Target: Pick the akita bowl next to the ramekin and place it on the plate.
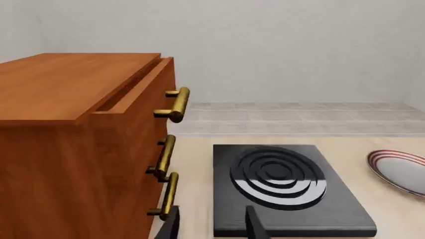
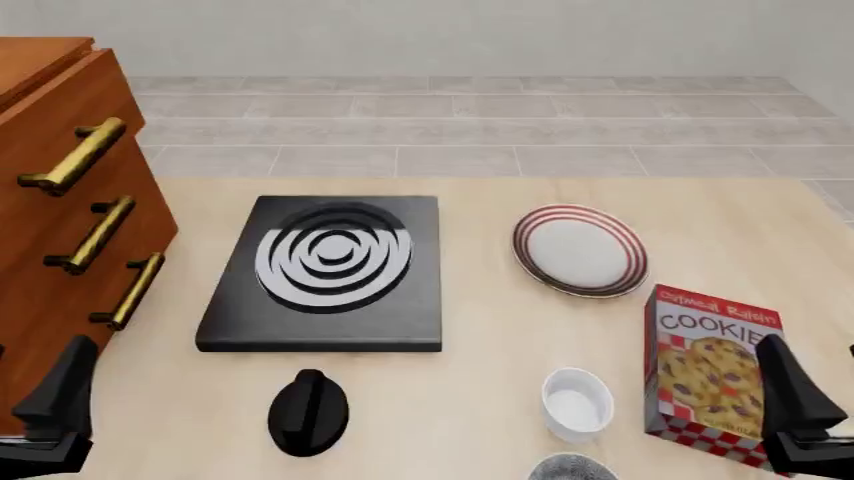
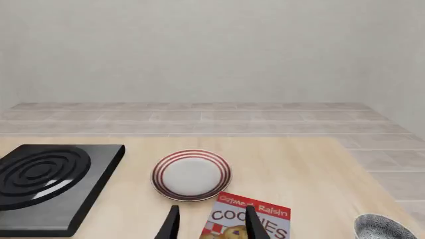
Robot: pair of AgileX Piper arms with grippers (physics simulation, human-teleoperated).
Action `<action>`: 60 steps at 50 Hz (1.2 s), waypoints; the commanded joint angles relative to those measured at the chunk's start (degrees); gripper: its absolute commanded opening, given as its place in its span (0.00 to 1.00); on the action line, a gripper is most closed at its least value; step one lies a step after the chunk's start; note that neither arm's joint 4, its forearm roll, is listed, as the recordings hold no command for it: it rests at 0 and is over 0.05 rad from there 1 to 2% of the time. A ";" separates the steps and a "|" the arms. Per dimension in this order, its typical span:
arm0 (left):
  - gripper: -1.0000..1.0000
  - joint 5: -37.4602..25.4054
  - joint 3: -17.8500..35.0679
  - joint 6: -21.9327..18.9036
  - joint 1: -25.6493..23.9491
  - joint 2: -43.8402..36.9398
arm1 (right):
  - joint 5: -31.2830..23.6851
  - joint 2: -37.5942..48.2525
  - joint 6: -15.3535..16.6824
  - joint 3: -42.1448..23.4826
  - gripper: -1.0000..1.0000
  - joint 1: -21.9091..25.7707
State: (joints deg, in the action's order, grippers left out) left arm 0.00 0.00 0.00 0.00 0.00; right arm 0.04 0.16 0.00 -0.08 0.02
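Our right hand (image 3: 211, 224) hangs open and empty above the cookie box (image 2: 707, 362). The akita bowl (image 2: 574, 468) sits just beside the ramekin (image 2: 578, 402) (so it's easily told apart), well short of the plate (image 2: 579, 250).

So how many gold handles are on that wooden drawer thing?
3, all on the front of the wooden cabinet at the table's left: the top handle, the middle handle and the bottom handle, one under another. Its other sides are hidden.
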 commanded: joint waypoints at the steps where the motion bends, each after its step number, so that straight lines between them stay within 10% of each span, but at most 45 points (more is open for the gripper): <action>1: 1.00 0.00 0.00 0.00 0.00 0.00 | 0.01 0.18 0.20 -0.17 1.00 0.19; 32: 1.00 0.00 0.00 0.00 0.00 0.00 | -1.07 7.92 3.52 -3.66 1.00 0.17; 60: 1.00 0.00 0.00 0.00 0.00 0.00 | -16.35 12.60 6.06 -17.93 1.00 2.31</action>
State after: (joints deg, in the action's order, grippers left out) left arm 0.00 0.00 0.00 0.00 0.00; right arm -11.17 10.54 5.29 -13.25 2.03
